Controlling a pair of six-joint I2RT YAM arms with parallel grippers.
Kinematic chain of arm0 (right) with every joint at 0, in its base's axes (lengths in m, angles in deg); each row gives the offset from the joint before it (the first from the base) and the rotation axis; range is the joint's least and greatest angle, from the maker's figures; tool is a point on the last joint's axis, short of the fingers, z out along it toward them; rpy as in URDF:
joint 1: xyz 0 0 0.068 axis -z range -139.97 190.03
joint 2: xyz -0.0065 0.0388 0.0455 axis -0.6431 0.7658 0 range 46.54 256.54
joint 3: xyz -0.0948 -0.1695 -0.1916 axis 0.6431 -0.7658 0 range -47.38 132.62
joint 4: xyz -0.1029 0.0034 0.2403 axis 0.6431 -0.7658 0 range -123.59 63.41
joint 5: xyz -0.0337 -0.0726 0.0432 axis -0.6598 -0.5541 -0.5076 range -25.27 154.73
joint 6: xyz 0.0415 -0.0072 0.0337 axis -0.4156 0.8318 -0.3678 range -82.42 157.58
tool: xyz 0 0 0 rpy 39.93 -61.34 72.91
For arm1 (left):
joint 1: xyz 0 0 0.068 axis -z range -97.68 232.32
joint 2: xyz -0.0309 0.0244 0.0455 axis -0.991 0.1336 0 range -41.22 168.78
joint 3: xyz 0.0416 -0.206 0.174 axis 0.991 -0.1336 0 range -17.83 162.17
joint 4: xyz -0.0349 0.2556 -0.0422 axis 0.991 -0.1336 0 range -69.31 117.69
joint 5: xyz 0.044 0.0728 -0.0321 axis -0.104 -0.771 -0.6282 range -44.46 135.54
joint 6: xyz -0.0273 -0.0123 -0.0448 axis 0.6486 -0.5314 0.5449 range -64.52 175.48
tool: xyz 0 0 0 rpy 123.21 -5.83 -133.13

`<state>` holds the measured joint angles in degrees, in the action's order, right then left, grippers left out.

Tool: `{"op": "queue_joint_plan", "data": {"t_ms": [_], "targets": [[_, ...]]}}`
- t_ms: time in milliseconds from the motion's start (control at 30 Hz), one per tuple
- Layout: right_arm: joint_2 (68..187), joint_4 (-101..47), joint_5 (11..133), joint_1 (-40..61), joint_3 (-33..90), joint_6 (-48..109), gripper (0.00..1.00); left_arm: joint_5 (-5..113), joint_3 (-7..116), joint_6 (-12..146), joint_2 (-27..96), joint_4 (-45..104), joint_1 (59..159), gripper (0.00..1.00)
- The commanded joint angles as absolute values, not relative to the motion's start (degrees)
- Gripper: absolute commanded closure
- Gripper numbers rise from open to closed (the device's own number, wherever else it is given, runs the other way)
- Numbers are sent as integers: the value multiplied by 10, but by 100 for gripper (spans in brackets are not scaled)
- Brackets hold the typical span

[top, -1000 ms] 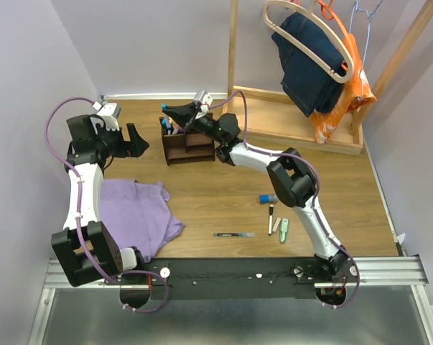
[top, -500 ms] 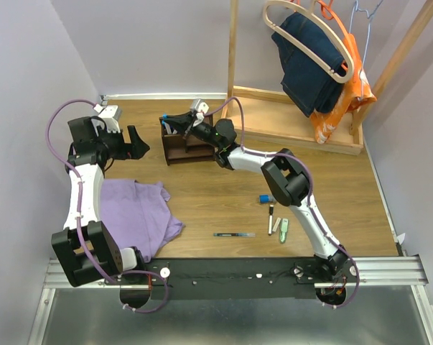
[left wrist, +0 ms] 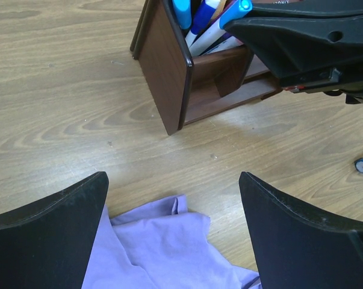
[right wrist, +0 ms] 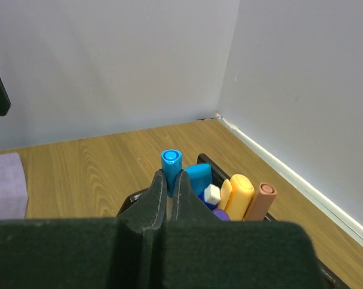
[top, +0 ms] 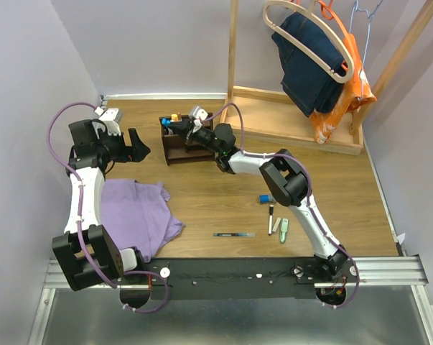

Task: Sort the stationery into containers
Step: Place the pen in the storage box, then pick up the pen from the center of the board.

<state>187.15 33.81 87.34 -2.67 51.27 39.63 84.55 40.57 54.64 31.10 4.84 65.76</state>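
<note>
Right claw (right wrist: 169, 182) pinched shut on blue-capped pen (right wrist: 171, 161), held upright over organiser (top: 189, 149) at far left, probably to drop it in beside stored markers (right wrist: 241, 195). Left claw (left wrist: 172, 232) wide open, empty, parked clear. Loose pens (top: 234, 234) lie near right.

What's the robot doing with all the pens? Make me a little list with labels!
Box: small dark brown wooden organiser, several pens standing in it
Right gripper: shut, tips at a blue-capped pen in the box
Left gripper: open, holding nothing
Left on wooden table: black pen, stubby blue cylinder, pale green piece
Also there: purple cloth
</note>
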Motion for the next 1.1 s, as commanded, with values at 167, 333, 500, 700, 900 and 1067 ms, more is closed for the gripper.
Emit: {"op": "queue_joint_plan", "data": {"t_ms": [167,333,500,700,900,1067], "targets": [[1802,299,836,-28,454,437,63,838,398,546,279,59,680,1],[1718,233,840,-28,439,438,55,838,416,528,264,54,701,1],[1595,106,808,-31,430,443,53,874,437,455,244,11,741,1],[1406,-84,721,-30,303,442,52,956,480,269,256,-164,831,2],[1240,-324,668,3,198,379,52,940,482,158,285,-291,950,12],[1155,-431,631,24,165,363,52,813,482,190,316,-294,1189,18]]}}
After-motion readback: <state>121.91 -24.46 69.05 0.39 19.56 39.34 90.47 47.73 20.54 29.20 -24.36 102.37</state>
